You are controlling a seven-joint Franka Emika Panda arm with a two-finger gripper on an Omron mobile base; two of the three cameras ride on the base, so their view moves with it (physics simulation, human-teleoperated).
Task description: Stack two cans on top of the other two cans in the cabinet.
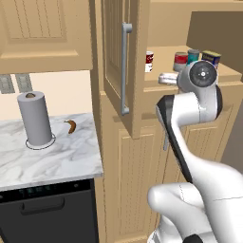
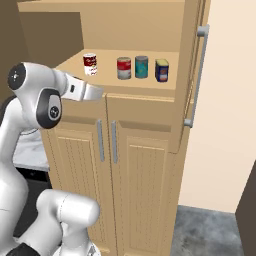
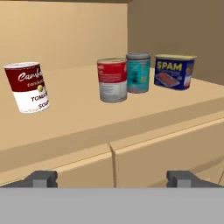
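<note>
Several cans stand upright on the open shelf of the light-wood cabinet (image 3: 131,114). From left to right they are a red-and-white soup can (image 3: 27,87) (image 2: 90,64), a red-and-white can (image 3: 112,80) (image 2: 123,68), a slim teal can (image 3: 138,72) (image 2: 141,66) and a squat navy tin (image 3: 174,71) (image 2: 161,70). The soup can stands apart; the other three are close together. My gripper (image 3: 112,179) (image 2: 96,92) (image 1: 166,78) is open and empty, in front of the shelf's edge and slightly below it, pointing in at the cans and touching none.
The cabinet door with its long grey bar handle (image 1: 126,69) (image 2: 197,75) hangs open beside the shelf. Two lower doors with handles (image 2: 107,142) sit under the shelf. To the left, a marble counter (image 1: 57,159) holds a paper towel roll (image 1: 34,118) and a small brown item (image 1: 70,126).
</note>
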